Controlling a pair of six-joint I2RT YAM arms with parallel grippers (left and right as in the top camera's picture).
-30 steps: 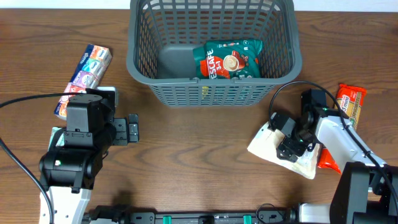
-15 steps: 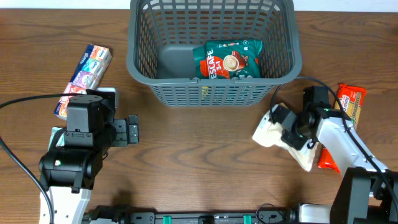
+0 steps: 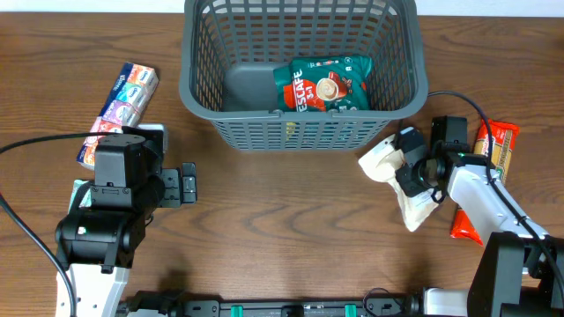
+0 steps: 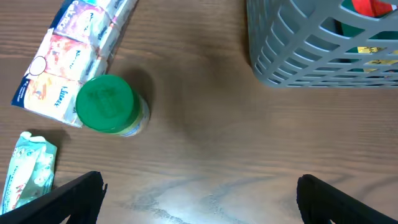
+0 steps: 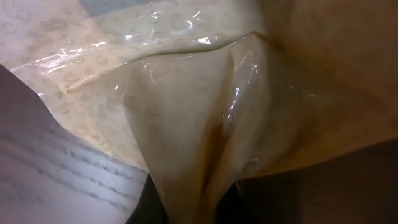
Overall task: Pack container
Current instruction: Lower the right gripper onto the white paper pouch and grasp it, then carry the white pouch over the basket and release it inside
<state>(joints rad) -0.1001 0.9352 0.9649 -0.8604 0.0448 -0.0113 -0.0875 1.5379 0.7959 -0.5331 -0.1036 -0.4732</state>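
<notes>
A wooden table [image 3: 291, 229] carries the container [image 3: 304, 132], a dark grey lattice basket at the far middle edge, with a green coffee packet [image 3: 322, 84] lying inside; just beside its near right corner, the right gripper [image 3: 414, 169] pinches a cream plastic bag [image 3: 381, 158]; the left gripper [image 3: 187, 183] hovers at the near left, fingers spread wide; a green-lidded jar [image 4: 111, 104] stands beside a tissue pack [image 4: 68, 50].
</notes>
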